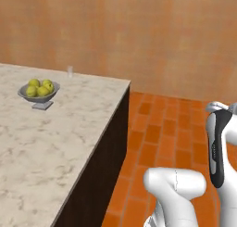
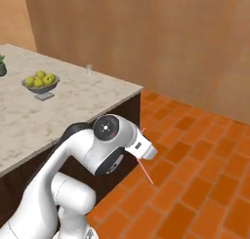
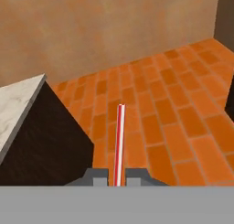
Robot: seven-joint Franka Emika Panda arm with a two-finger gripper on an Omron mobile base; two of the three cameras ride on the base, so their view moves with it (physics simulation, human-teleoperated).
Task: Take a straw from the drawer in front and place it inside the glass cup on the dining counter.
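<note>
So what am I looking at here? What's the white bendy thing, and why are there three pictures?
The white bendy thing is a robot arm in a pretend, computer-drawn kitchen. Two pictures come from cameras riding on the robot's base, one behind its left side and one behind its right. The third comes from a camera on its hand, looking out along its gripper. Its jaws are shut on a thin red-pink straw, which pokes out over the orange tiled floor. Beside the robot is the dining counter with a creamy marble top. On it sit a grey bowl of yellow-green fruit and, near the far edge, a tiny glass cup. The straw is meant to go into that cup.
</note>
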